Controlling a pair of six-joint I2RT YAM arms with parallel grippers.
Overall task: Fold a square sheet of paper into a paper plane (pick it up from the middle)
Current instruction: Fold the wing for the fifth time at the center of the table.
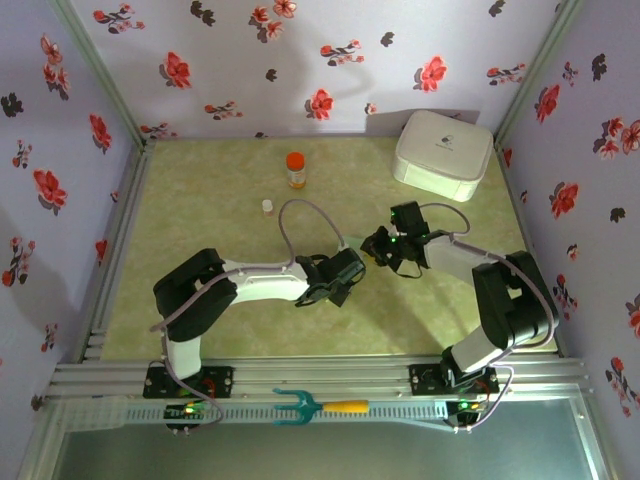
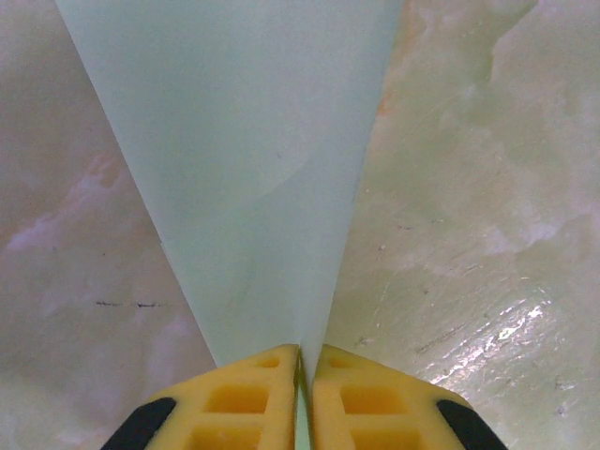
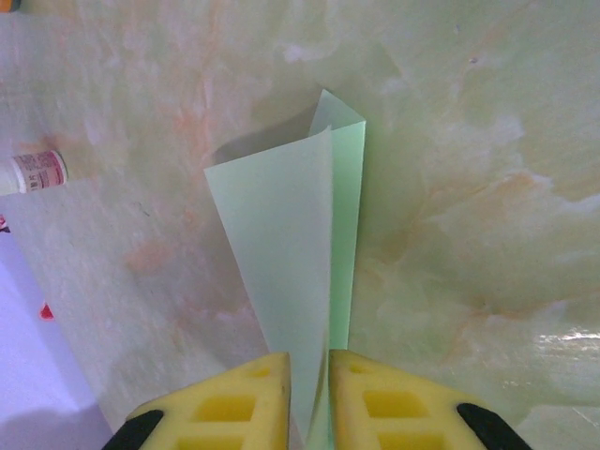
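The pale mint-green sheet of paper point(image 2: 262, 169) is folded into a long narrow wedge and hangs above the table between both grippers. My left gripper point(image 2: 305, 349) is shut on its narrow end, and the paper fans out wide beyond the yellow fingers. In the right wrist view the folded paper point(image 3: 281, 244) shows two layers, with a greener flap on the right. It runs down into the narrow gap of my right gripper point(image 3: 309, 356), whose fingers stand slightly apart around it. From above, the left gripper point(image 1: 350, 268) and right gripper point(image 1: 378, 247) nearly meet at mid-table, with a sliver of paper point(image 1: 340, 237) beside them.
A white rounded box point(image 1: 443, 153) sits at the back right. An orange-capped bottle point(image 1: 295, 168) and a small white bottle point(image 1: 267, 207) stand at the back centre. A teal fork-shaped tool point(image 1: 310, 405) lies on the front rail. Flowered walls enclose the table.
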